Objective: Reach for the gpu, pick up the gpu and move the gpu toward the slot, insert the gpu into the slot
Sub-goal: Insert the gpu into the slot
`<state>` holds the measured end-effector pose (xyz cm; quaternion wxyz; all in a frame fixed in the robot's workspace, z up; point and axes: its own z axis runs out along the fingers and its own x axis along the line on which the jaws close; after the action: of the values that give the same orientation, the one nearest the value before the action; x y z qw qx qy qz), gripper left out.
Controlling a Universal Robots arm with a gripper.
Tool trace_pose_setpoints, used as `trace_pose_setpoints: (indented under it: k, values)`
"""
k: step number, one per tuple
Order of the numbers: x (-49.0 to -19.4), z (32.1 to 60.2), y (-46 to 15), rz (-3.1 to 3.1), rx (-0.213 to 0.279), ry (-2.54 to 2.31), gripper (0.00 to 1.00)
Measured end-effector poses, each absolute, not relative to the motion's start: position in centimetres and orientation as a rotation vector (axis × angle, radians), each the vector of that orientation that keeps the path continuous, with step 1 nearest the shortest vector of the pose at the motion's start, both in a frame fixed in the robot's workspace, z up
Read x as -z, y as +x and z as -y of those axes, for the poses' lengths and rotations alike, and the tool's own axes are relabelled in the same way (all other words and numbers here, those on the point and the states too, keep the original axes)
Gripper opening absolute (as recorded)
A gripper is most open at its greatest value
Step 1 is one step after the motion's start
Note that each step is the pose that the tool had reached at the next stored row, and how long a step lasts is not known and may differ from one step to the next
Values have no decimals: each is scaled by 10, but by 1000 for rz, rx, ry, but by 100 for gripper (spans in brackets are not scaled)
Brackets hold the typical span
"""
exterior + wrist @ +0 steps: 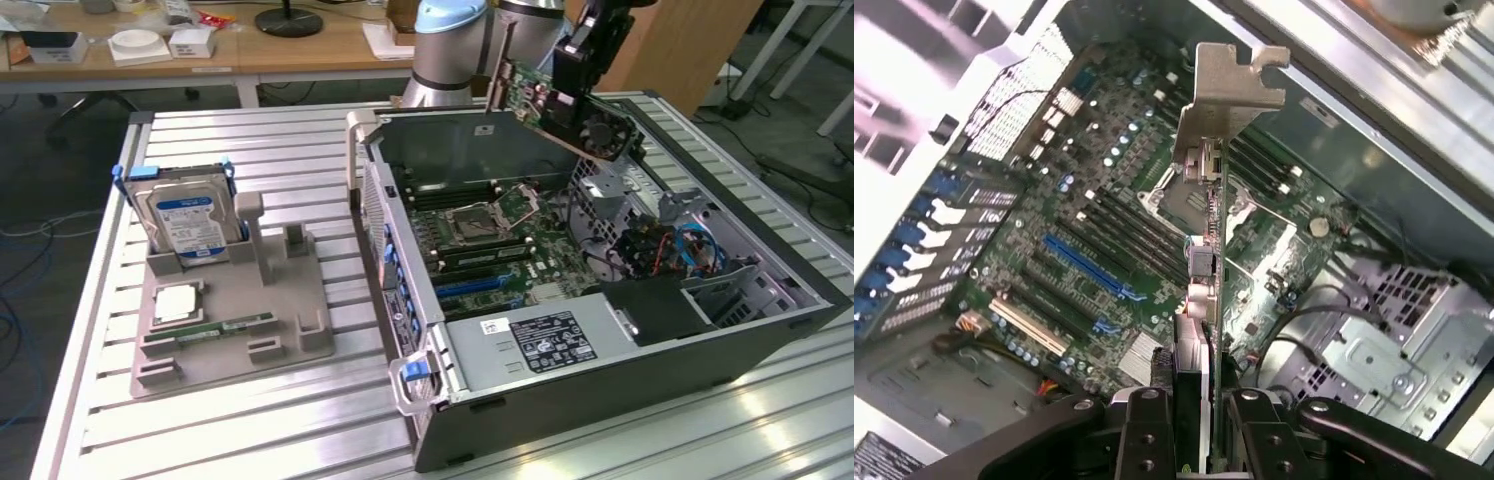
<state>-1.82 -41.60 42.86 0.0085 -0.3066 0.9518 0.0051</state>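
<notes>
My gripper (1197,405) is clamped on the gpu (567,105), holding it above the open case (747,330), and I judge seating needs its edge squared over the blue slot (1089,265).

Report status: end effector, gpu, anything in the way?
Copy: end effector shut on gpu. Card held tilted above open computer case, not seated. Nothing seen between it and motherboard.

Hard drive (184,215) upright in grey holder (274,295)

Silver-grey arm (447,75), pale blue joint cap (447,12), black tool (1199,440) dotted with round screw heads (1150,437)
</notes>
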Motion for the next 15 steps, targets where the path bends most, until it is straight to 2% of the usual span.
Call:
trace_pose_setpoints:
  k: [15]
  values:
    - [-420,416,-18,-2818,-21,-1353,27]
